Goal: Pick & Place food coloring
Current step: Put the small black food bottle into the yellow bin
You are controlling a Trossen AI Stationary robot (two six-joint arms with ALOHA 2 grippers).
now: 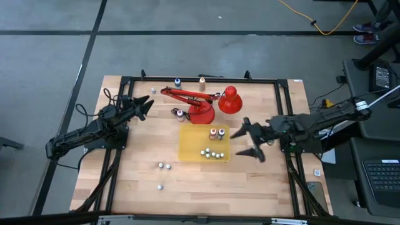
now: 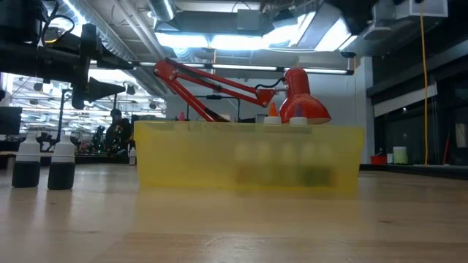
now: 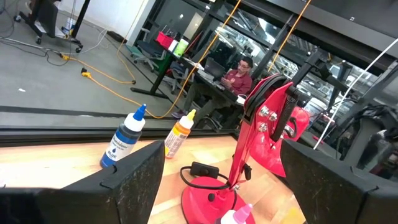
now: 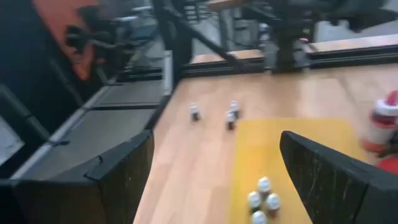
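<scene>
On the wooden table (image 1: 137,187), the blue bottle's (image 3: 122,144) label is illegible.

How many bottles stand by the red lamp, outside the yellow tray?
3: a blue bottle and an orange bottle at the table's far edge, a pink bottle beside the lamp's base. The lamp may hide more.

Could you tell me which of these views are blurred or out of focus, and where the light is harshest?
Low view: yellow tray close and soft-focused, ceiling lights glaring behind. Right wrist view: motion-smeared, small bottles fuzzy. Left wrist view: sharp on blue bottle and red lamp. High view: even, crisp.
</scene>
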